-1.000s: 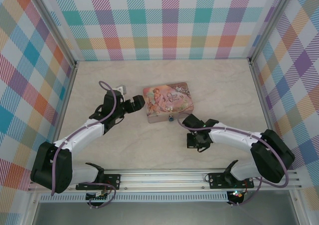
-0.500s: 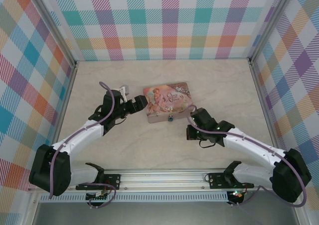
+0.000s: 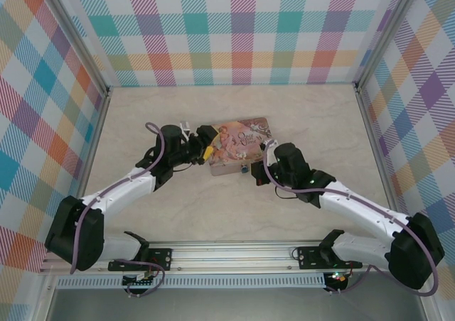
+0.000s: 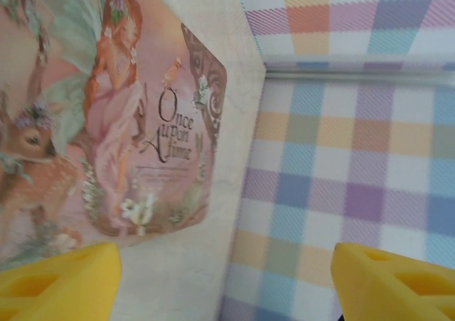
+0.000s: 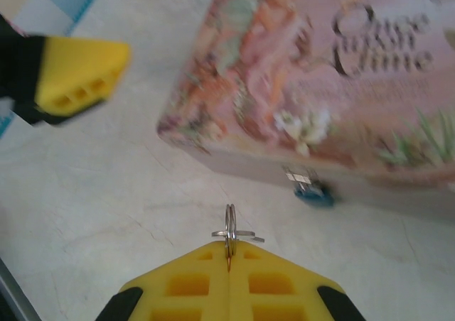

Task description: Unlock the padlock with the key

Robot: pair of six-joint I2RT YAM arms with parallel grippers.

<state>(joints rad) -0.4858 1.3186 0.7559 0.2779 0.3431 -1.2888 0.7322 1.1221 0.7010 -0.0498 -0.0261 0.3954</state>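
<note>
Yellow right jaws pinch the key ring (image 5: 229, 225); left jaws gape.

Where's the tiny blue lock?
In the right wrist view the padlock sits under the little clasp on the front wall of the pink tin. From above, it's at the tin's near edge.

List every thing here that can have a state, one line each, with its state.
Tin: lid shut, lying flat.
Padlock: hanging at the tin's front clasp, no key in it.
Key: pinched in the right fingers, short of the padlock.
Left fingers: open, beside the tin.
Right fingers: shut on the key.
</note>
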